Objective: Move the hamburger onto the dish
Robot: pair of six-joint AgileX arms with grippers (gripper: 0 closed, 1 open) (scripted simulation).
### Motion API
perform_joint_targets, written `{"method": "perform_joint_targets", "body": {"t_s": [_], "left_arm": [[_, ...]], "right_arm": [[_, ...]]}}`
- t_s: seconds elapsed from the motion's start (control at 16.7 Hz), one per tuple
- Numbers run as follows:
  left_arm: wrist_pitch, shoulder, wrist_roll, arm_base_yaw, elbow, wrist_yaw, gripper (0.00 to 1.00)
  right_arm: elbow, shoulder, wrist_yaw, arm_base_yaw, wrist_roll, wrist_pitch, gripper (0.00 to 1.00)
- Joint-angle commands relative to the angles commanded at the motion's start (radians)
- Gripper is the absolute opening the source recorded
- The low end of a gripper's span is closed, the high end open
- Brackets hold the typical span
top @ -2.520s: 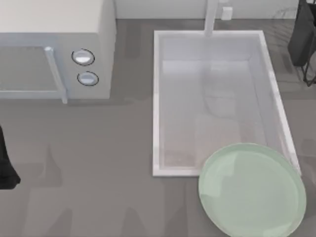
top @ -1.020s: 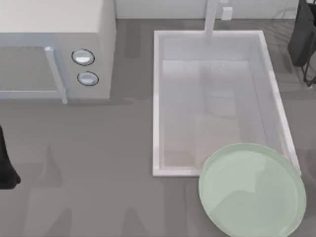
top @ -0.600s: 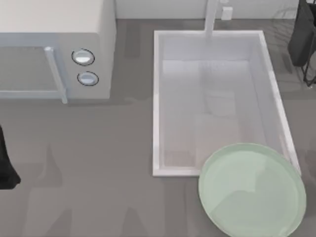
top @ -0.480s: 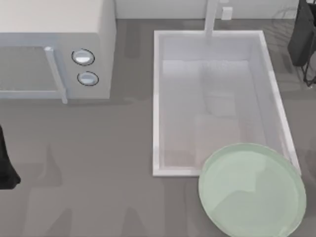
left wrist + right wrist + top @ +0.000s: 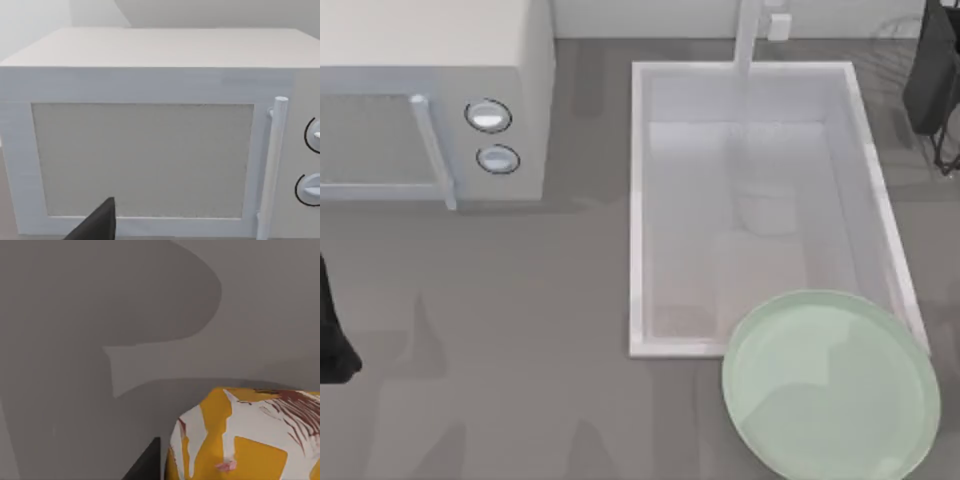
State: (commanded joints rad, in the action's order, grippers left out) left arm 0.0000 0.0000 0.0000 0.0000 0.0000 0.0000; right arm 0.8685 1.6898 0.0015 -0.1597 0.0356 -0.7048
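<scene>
Nothing moves since earlier frames: our dish [image 5: 830, 385] sits at the table's [image 5: 520, 330] right front, overlapping the sink [image 5: 638, 200] corner. Hamburger [image 5: 245, 435] is seen against grey table by our right wrist; jaws' state, and whether they hold it — cannot tell.

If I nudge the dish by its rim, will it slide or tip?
The dish looks shallow, smooth and rigid, so it would probably slide, not tip. Its far edge overlaps the sink rim, so it may rock or catch there.
</scene>
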Motion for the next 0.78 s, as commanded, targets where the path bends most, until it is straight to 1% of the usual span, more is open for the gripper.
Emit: {"method": "perform_joint_targets", "body": {"t_s": [0.42,0.54,0.78], "left_arm": [[0.000,0.000,0.000,0.000,0.000,0.000,1.00],[0.000,0.000,0.000,0.000,0.000,0.000,1.00],[0.000,0.000,0.000,0.000,0.000,0.000,1.00]], "right_arm": [[0.194,-0.120,0.000,-0.001,-0.006,-0.336,0.00],[0.225,-0.147,0.000,-0.002,-0.007,-0.380,0.00],[0.226,-0.148,-0.001,0.000,-0.005,-0.383,0.00]]}}
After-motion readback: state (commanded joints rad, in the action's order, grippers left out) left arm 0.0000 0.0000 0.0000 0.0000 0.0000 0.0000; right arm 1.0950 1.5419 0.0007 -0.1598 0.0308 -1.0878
